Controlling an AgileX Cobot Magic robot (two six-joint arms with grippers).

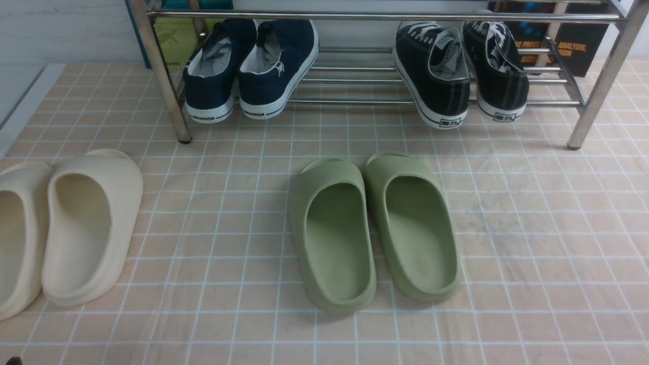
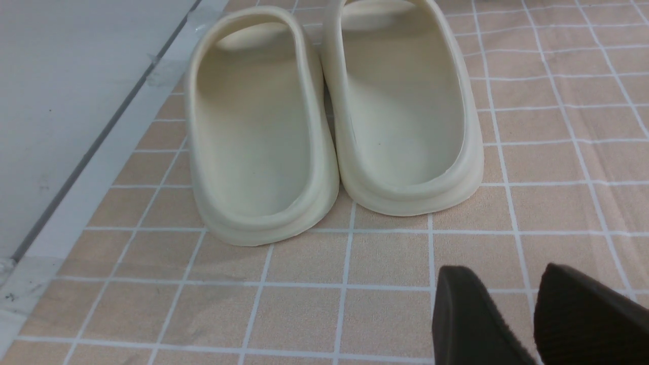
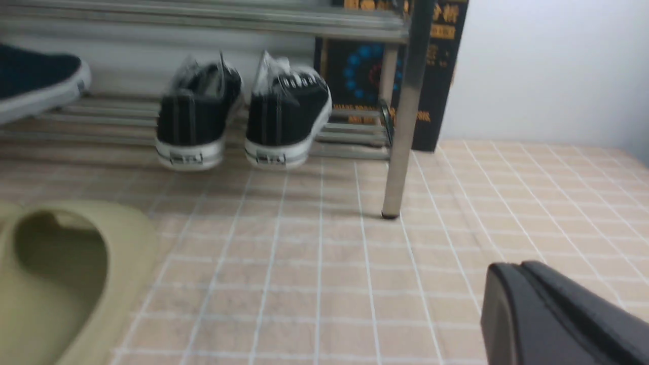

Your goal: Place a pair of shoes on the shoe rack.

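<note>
The floor [image 1: 532,243] is covered in small square tiles of a pale peach tone, divided by thin white grout lines that run in a regular grid from the near edge to the far wall. Along the left side the tiling ends at a white border strip [image 2: 96,167], and beyond that lies a smooth grey surface [image 2: 66,76] with a dark seam running through it. At the far left a pale wall [image 1: 61,30] rises behind the tiles; at the far right the wall [image 3: 552,66] is plain white. Lighting is soft and even, with only faint shadows.
</note>
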